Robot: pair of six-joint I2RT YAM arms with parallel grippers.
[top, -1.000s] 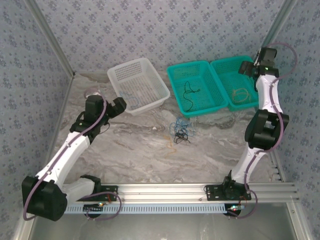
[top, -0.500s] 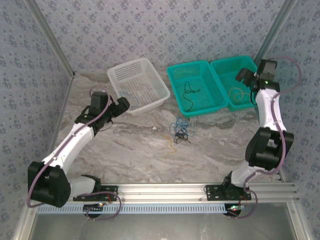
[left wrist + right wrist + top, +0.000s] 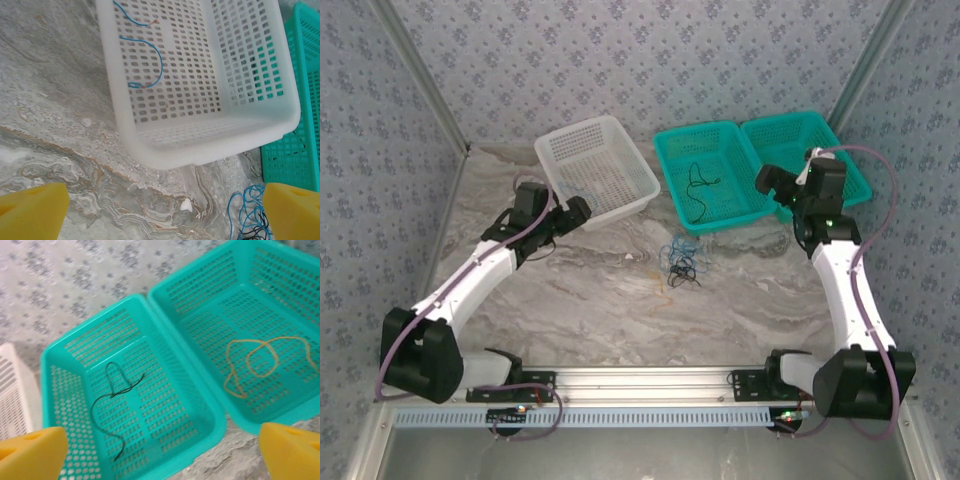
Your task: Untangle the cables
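A small tangle of blue and black cables [image 3: 680, 262] lies on the marble table in front of the baskets; the left wrist view catches its edge [image 3: 247, 212] at the lower right. Two loose blue cables [image 3: 150, 65] lie in the white basket [image 3: 115, 100]. A black cable [image 3: 117, 400] lies in the left teal basket [image 3: 45, 365], and a yellow-tan cable [image 3: 255, 362] in the right teal basket [image 3: 200, 340]. My left gripper [image 3: 575, 212] hovers open by the white basket's near corner, left of the tangle. My right gripper [image 3: 770, 183] hangs open over the teal baskets' near edge. Both hold nothing.
The white basket [image 3: 640, 180] stands at the back centre, with the two teal baskets [image 3: 665, 150] side by side to its right. Patterned walls close in the back and sides. Bare marble [image 3: 620, 310] spreads between the tangle and the arm bases.
My left gripper has moved right, along the white basket's front. My right arm has swung down and left from the back right corner to the teal baskets' near edge.
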